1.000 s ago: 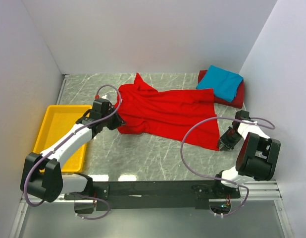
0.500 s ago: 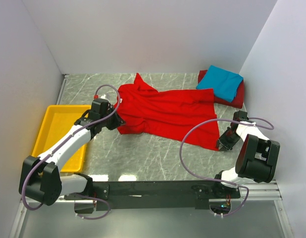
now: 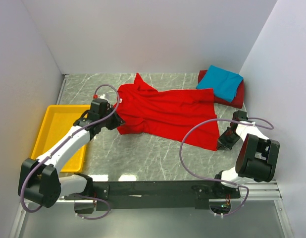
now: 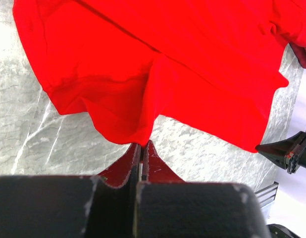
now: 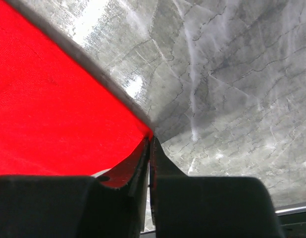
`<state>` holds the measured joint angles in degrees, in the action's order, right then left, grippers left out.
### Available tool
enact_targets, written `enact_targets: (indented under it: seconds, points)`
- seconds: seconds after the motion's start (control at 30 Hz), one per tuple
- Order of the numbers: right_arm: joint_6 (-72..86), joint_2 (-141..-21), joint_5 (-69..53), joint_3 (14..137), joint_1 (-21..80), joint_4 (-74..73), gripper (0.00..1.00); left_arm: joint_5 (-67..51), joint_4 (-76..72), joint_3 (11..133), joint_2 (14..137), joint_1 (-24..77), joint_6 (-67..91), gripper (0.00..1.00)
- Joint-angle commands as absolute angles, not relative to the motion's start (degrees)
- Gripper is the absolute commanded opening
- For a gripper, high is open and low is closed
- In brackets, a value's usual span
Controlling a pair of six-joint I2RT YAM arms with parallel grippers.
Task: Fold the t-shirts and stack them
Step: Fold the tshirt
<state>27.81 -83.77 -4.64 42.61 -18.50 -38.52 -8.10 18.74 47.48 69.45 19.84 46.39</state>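
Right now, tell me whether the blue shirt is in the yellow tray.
No, the blue shirt lies on the dark red shirt, far from the tray.

Readable text: none that we can find. One small white neck label on the bright red t-shirt, left of centre in the top view; its print is too small for us to read.

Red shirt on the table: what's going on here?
The bright red t-shirt lies spread out, not yet folded, on the table, pinched at two spots. The left hand is shut on its near left edge, the right hand on its near right corner. A folded turquoise t-shirt sits on a darker red t-shirt at the far right.
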Motion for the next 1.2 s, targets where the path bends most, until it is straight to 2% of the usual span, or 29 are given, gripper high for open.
enact_targets:
  seconds: [0.0, 0.1, 0.43, 0.9, 1.17]
  points:
    - [27.95, -85.17, -3.08, 41.48, -18.02, -36.56, 0.06, -7.82, 17.93, 47.37, 67.24, 19.6, 46.58, 0.0]
    - [27.78, -85.34, -3.6, 41.66, -17.84, -36.39, 0.0, -7.91, 17.93, 46.93, 66.8, 19.6, 46.76, 0.0]
    - [27.51, -79.02, -8.61, 45.43, -14.95, -44.55, 0.0, -5.71, 22.58, 47.72, 62.85, 19.6, 46.76, 0.0]
    - [28.3, -71.19, -4.31, 52.64, -9.76, -60.54, 0.0, -2.02, 39.19, 49.66, 49.23, 19.69, 52.29, 0.0]
    - [28.91, -68.39, -2.55, 52.91, -5.81, -64.42, 0.0, -1.32, 48.07, 50.45, 41.84, 19.6, 54.75, 0.0]
